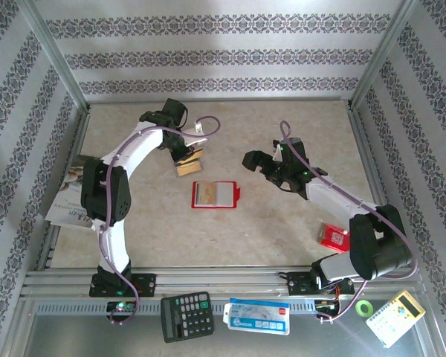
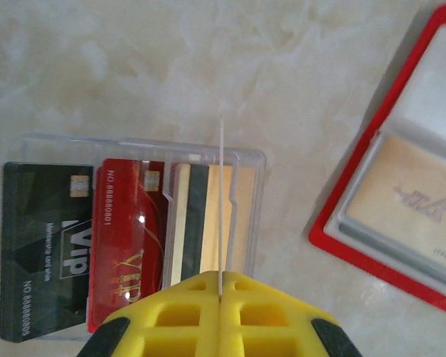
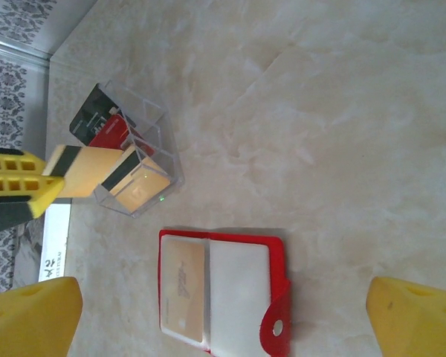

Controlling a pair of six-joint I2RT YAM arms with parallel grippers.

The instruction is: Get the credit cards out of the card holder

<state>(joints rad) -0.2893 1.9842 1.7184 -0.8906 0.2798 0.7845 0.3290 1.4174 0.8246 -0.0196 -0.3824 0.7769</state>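
The card holder [image 1: 216,195] lies open and flat on the tabletop [image 1: 297,119], red rim outside and pale pockets up. A tan card [image 3: 184,286] sits in the pocket opposite to the snap tab [image 3: 276,327].

My left tool [image 2: 220,286] is closed narrow on a gold card [image 3: 97,169] with a dark stripe. From my left wrist I see this card only as a thin edge standing up between the yellow pads. It hangs over a clear tray [image 2: 256,160], which stands near the card holder, beyond it and to its left. In the tray lie a dark card [image 2: 41,245], a red card [image 2: 130,245] and one more gold-coloured card [image 2: 241,216], side by side and partly overlapping.

My right tool [image 1: 260,166] is wide, nothing between its fingers. It hovers to the right of the card holder, a little beyond it and not touching.
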